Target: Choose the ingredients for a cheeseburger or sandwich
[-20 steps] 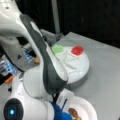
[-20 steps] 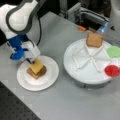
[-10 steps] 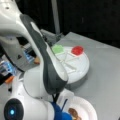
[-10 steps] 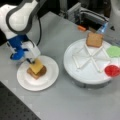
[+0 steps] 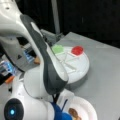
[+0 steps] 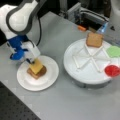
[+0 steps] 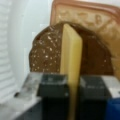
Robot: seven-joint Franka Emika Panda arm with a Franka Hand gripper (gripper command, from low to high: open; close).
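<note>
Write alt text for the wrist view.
The claw is shut on a yellow cheese square, held edge-on between its dark fingers. Just behind the cheese lies a dark brown speckled patty on a tan bread slice, which sits on a white plate.

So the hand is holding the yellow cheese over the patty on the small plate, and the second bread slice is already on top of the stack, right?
Not quite. The hand does hold the yellow cheese over the patty on the small plate, but the second bread slice is not on the stack. A front view shows it still lying in the divided tray.
</note>
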